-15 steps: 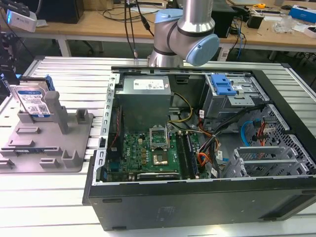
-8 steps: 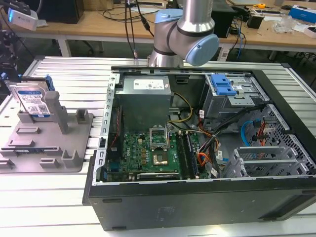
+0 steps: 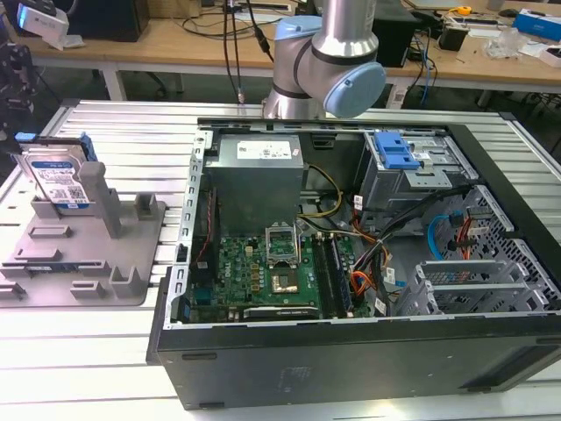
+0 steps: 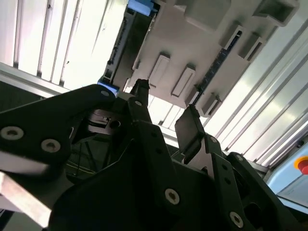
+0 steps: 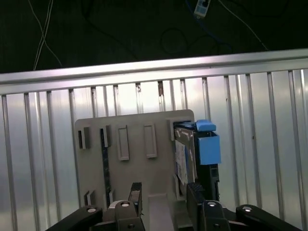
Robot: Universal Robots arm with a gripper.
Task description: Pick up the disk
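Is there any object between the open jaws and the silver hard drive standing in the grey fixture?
Nothing visible stands between them. In the first wrist view the black gripper, jaws apart, hangs above the grey plastic fixture, where the flat silver hard drive with blue side rails stands on edge, uncovered.

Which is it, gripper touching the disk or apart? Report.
Apart. The exterior view shows the disk standing in the fixture with nothing else touching it.
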